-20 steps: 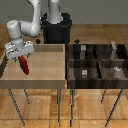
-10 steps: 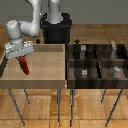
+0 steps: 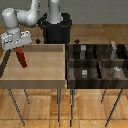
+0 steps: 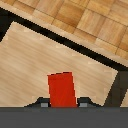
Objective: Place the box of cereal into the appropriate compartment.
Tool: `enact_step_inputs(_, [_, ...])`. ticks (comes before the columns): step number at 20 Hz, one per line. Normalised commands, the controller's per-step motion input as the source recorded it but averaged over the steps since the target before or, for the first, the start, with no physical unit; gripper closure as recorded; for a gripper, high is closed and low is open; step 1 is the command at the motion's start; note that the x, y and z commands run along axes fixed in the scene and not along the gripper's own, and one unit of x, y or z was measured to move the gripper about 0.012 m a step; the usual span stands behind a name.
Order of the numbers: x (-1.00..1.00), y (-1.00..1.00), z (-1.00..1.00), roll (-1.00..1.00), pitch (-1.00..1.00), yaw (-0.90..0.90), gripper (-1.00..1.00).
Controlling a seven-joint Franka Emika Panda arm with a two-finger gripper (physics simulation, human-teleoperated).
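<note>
In the exterior view, my jaws [image 3: 20,49] are clamped on the box of cereal [image 3: 22,57], which hangs tilted below them, clear of the floor of the light wooden tray [image 3: 50,75] on that view's left. I hold it over the left part of the tray in the exterior view. To the exterior view's right, just beside this tray, stands the dark divided tray [image 3: 97,62], its compartments holding small grey and white objects too small to identify; the box is well apart from it. Both trays stand on thin metal legs above a wooden floor [image 3: 90,110]. In the wrist view, the red box [image 4: 62,89] sticks out between my fingers [image 4: 44,103], above the pale tray floor [image 4: 30,60].
</note>
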Motion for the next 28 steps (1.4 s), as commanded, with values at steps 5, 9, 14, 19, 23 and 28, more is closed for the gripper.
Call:
enact_step_inputs(5, [0.00,0.00,1.00,0.00,0.00,0.00,1.00])
enact_step_inputs(9, [0.00,0.00,1.00,0.00,0.00,0.00,1.00])
enact_step_inputs(14, [0.00,0.80,0.20,0.00,0.00,0.00,1.00])
enact_step_inputs(19, [0.00,1.00,0.00,0.00,0.00,0.00,1.00])
enact_step_inputs(23, [0.00,1.00,0.00,0.00,0.00,0.00,1.00])
enact_step_inputs(28, [0.00,1.00,0.00,0.00,0.00,0.00,1.00])
